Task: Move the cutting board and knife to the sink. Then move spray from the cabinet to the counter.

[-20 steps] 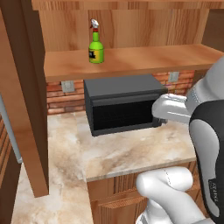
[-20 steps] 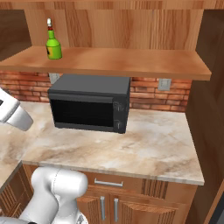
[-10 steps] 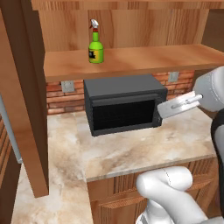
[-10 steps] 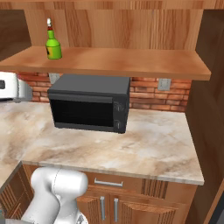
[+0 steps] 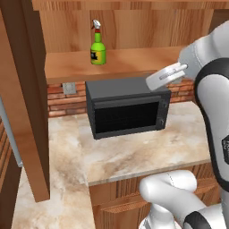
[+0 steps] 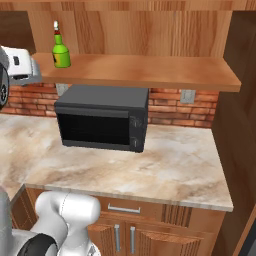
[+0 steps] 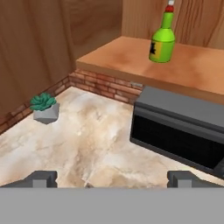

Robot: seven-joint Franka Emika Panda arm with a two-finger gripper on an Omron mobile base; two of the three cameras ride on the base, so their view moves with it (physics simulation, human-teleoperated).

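The spray [image 7: 161, 38] stands upright on the cabinet [image 5: 134, 62] shelf above the microwave [image 7: 183, 129]. The end effector [image 7: 112, 178], its 2 fingers apart and empty, should rise clear of the microwave, then close around the bottle's body below the neck.

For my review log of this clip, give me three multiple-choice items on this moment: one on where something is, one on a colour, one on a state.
1. Where does the spray bottle stand?
A. on the wooden shelf above the microwave
B. on the counter
C. inside the microwave

2. What colour is the bottle's body?
A. blue
B. green
C. white

3. How do the fingers stand?
A. shut on the bottle
B. shut on a plant pot
C. apart, holding nothing

Answers:
1 A: both base views show it upright on the shelf board.
2 B: it is bright green in every view.
3 C: the hand view shows the tips wide apart over the counter.
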